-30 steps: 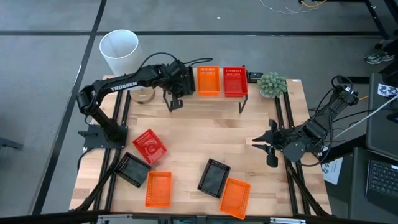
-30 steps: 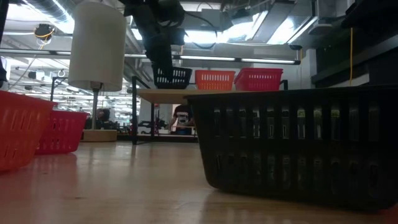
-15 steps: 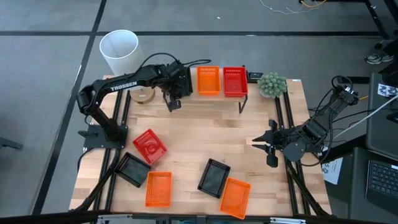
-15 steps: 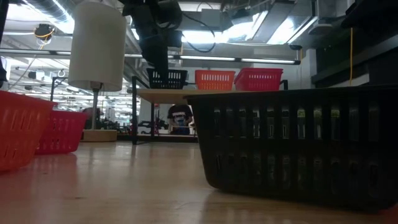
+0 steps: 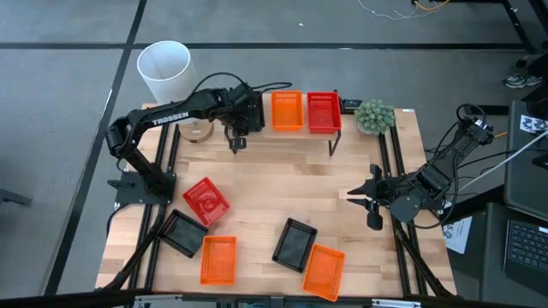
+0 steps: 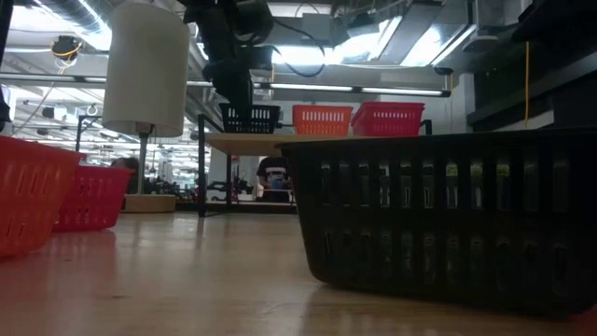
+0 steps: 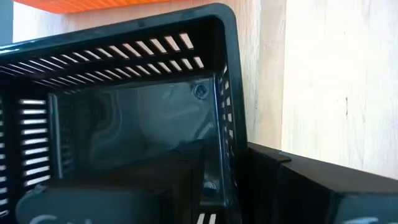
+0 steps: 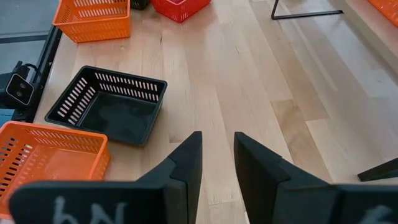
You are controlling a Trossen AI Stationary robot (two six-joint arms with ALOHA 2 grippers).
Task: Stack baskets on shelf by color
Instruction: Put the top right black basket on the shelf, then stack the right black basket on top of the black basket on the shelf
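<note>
L gripper (image 5: 236,137) sits at the L end of the shelf (image 5: 291,137), right over the black basket (image 6: 250,118) that rests on the plank beside the orange basket (image 5: 287,110) and red basket (image 5: 323,111). In the L wrist view one finger (image 7: 186,168) is inside the tray and the other outside its wall (image 7: 231,124), so the wall runs between them; jaws look parted, but whether they have fully let go I cannot tell (gap too close to call). Basket's long axis seems to run front-to-back on the shelf, same as its neighbours.

L arm reaches far fwd, wrist bent down over the plank. Judgement: next move is a straight lift clear of the wall.

R gripper (image 8: 217,155), fingers apart and empty, waits well away at the table's R edge, with a loose black basket (image 8: 106,106) ahead of it.
</note>
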